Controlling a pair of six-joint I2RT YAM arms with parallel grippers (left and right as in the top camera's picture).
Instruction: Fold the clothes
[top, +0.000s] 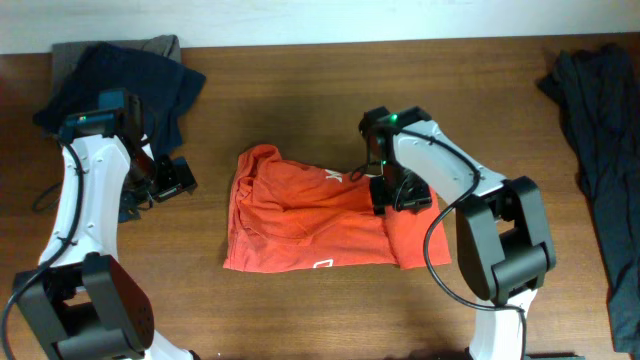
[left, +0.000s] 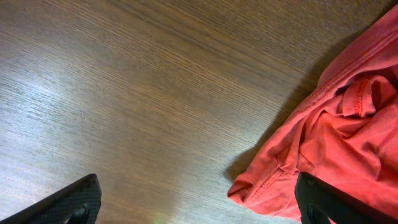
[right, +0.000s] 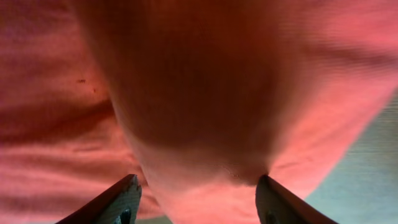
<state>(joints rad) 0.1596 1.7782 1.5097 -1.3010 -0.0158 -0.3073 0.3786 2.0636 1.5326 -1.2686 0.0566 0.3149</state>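
The right gripper (top: 392, 192) is plainly seen over the shirt in the overhead view. In the right wrist view the right gripper (right: 199, 186) is seen with its jaws apart, and a blurred bulge of the red-orange T-shirt (right: 199, 74) fills nearly the whole frame just ahead of the fingertips and between them. No squeeze on the cloth is seen. Only a sliver of table (right: 373, 168) is left beside the far finger. The lettering on the T-shirt (top: 300, 215) is mostly folded under, with only white scraps seen overhead. The T-shirt is bunched on the table (top: 300, 90) under the right gripper and well off the left gripper (top: 170, 180). In the left wrist view the left gripper (left: 196, 199) is cut off to two dark fingertips spread wide over bare wood. A hem corner of the T-shirt (left: 336, 137) lies ahead, toward one finger, and is not touched. Overhead the left arm is shown bent up and back, its wrist turned toward the shirt. The right arm is arched over the shirt's edge. A dark clothes pile (top: 150, 75) sits behind the left arm, and a dark garment (top: 600, 150), cut off by the frame, lies beyond the right arm.
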